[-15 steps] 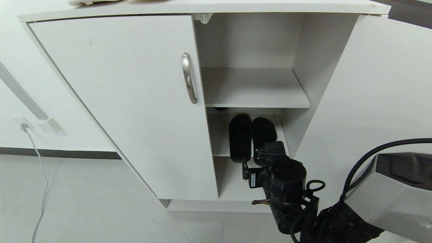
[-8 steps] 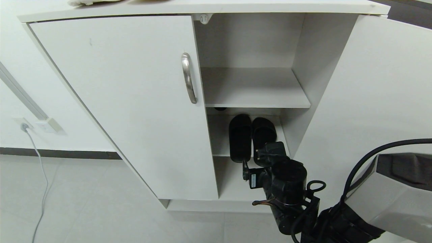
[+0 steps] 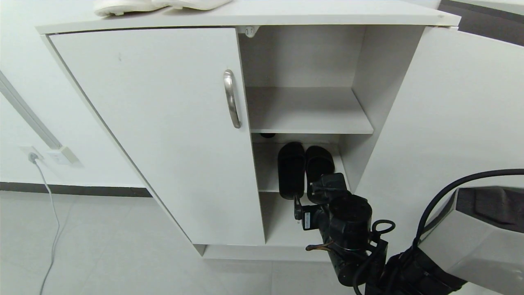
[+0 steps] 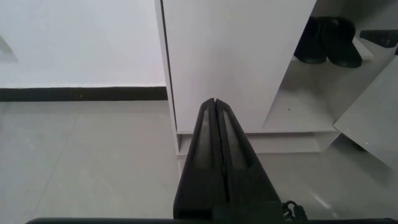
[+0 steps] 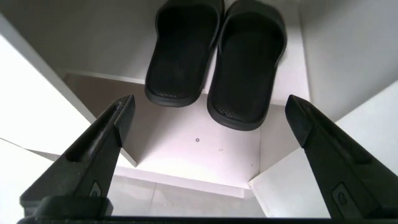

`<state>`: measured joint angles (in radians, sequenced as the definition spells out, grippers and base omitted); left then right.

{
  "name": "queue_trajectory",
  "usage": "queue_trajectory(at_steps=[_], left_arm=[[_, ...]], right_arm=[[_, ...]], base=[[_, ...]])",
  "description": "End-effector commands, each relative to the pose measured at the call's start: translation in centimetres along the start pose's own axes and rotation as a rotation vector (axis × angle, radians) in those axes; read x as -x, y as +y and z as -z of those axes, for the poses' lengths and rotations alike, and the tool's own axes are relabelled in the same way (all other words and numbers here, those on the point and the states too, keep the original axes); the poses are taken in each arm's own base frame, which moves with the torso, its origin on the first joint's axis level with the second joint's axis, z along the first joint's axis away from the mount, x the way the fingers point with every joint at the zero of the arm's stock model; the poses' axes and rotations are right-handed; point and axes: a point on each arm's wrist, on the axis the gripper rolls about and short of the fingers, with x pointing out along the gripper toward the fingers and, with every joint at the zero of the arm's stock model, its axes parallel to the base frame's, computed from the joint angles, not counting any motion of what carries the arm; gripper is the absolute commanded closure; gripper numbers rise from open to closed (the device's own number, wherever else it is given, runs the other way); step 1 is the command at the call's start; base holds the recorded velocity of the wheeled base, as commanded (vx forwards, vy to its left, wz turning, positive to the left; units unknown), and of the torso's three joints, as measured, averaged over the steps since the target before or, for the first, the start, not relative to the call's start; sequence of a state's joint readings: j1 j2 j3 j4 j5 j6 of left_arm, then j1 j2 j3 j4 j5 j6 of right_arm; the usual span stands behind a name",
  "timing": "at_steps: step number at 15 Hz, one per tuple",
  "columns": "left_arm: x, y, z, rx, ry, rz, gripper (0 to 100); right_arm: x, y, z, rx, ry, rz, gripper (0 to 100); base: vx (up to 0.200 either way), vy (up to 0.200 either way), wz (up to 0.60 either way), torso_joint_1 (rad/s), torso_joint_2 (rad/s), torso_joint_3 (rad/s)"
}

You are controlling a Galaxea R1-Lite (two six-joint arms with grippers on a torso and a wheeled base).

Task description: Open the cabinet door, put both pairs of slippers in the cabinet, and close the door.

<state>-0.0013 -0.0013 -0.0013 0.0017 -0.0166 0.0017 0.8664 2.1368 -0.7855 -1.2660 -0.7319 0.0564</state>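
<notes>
A pair of black slippers lies side by side on the lower shelf of the white cabinet, heels sticking out over its front edge. A pair of white slippers rests on the cabinet top. The right door stands wide open and the left door is closed. My right gripper is open just in front of and below the black slippers, holding nothing. My left gripper is shut and empty, low above the floor, facing the closed door's bottom edge.
The upper shelf is bare. A metal handle runs down the left door's edge. A wall socket with a hanging cable sits at the far left. Grey floor tiles lie in front of the cabinet.
The whole head picture has shifted down a little, so more of the cabinet top and the white slippers shows. The black slippers and my right arm hold their places.
</notes>
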Motion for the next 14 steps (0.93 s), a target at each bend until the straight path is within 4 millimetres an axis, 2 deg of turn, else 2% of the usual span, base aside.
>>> queue_trajectory(at_steps=[1,14], left_arm=[[-0.01,0.00,-0.01,0.000,0.001,0.001,100],[-0.02,0.00,0.03,-0.001,0.002,-0.001,100]], right_arm=[[0.00,0.09,0.09,0.003,0.002,-0.002,0],[-0.09,-0.23,0.35,0.005,0.006,0.007,0]], base=[[0.000,0.000,0.00,0.002,0.00,0.173],[0.000,0.000,0.00,0.002,0.00,0.183]])
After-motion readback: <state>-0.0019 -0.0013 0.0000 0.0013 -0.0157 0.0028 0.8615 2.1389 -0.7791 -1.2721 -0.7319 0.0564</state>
